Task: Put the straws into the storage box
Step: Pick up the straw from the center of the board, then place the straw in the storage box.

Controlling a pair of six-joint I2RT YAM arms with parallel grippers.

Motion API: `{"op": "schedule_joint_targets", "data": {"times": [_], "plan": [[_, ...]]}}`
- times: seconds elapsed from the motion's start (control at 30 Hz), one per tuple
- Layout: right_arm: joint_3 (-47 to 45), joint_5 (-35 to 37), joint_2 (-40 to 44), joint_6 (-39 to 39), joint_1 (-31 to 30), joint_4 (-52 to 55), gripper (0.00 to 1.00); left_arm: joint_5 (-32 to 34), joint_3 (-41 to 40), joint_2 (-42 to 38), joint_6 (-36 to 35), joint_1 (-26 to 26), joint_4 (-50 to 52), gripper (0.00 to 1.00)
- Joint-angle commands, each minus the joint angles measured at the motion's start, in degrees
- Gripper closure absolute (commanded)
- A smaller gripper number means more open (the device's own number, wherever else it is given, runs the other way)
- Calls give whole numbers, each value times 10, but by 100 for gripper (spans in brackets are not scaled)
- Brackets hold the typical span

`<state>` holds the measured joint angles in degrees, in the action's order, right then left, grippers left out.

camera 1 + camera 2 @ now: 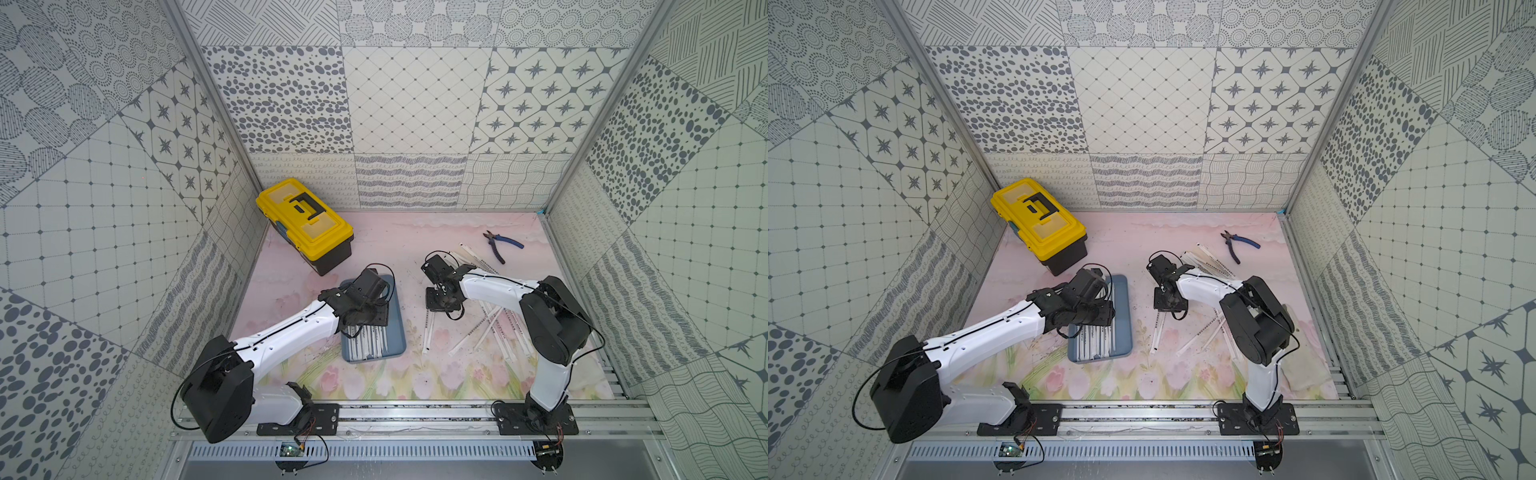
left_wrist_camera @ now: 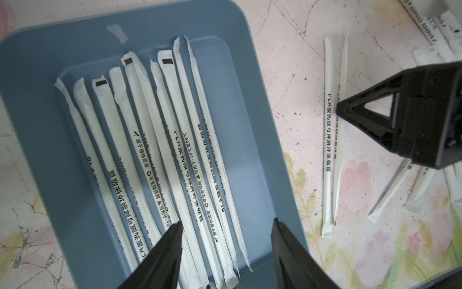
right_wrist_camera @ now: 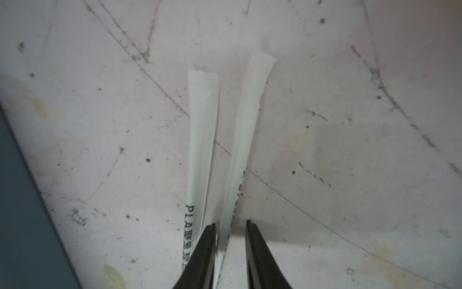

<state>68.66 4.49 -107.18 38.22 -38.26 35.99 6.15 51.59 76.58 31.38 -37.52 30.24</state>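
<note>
I've got the table (image 1: 395, 249) in front of me. The storage box (image 1: 397, 332) lies lengthwise on it, long side running away from the arm bases, and a row of straws (image 2: 150, 150) is already bedded inside along that same line. My left claw (image 2: 226, 224) hangs over that row, jaws apart, nothing in them. Off to the right a loose scatter (image 1: 494, 326) of straws lies crisscross under the right arm; those are for later, I'd say. What matters now is the pair (image 1: 428, 336) just right of the box, clear of its rim. Both run near-to-far, roughly parallel with the box. The right arm is the nearer one by far. My right claw (image 3: 230, 225) sits right over them, jaws a narrow gap apart, straddling one straw (image 3: 240, 137) across its length, while its neighbour (image 3: 202, 137) slips under one jaw. It's not pinched yet, by my read. The plan is close, lift and carry leftward, with hardly any turning needed.
</note>
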Motion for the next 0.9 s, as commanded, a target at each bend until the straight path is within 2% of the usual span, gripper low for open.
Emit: {"op": "schedule_joint_targets", "data": {"times": [0.0,0.27,0.37,0.47,0.6,0.87], "plan": [[-11,17,-14,9,-1,-18,77,-8,-6,-12,1,9,2,39],[1,40,6,9,-8,0,91,7,-11,-36,-5,31,19,39],[35,51,50,18,-33,28,91,34,-13,-63,2,61,45,39],[82,41,67,36,-86,47,92,44,-26,-101,9,99,58,39],[158,28,3,56,-151,39,92,31,-45,-122,9,132,59,39],[236,29,-116,64,-154,-1,92,6,-55,-141,16,134,56,39]]}}
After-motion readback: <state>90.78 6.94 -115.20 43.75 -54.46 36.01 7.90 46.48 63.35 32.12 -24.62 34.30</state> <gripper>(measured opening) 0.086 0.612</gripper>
